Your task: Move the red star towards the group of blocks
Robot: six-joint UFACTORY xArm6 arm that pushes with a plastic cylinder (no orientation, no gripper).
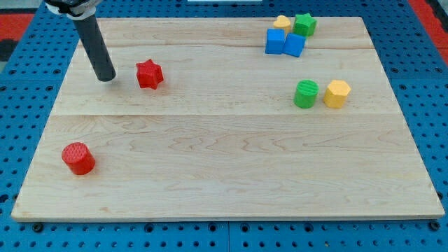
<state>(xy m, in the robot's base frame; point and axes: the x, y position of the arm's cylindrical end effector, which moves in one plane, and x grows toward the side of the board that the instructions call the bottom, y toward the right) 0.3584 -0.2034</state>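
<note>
Surface: pale wooden board with visible grain on blue perforated base | my tip far left, just left of ridged red star, apart | no jaws, bare rod | far right group: yellow block, green star, 2 blue blocks | right: green cylinder, yellow hexagonal block | near left: red cylinder

Bright, even overhead light washing wooden board. Blocks casting only faint, short shadows. Mild glare showing on rod side. Focus holding sharp throughout; no blur or edge distortion showing.
</note>
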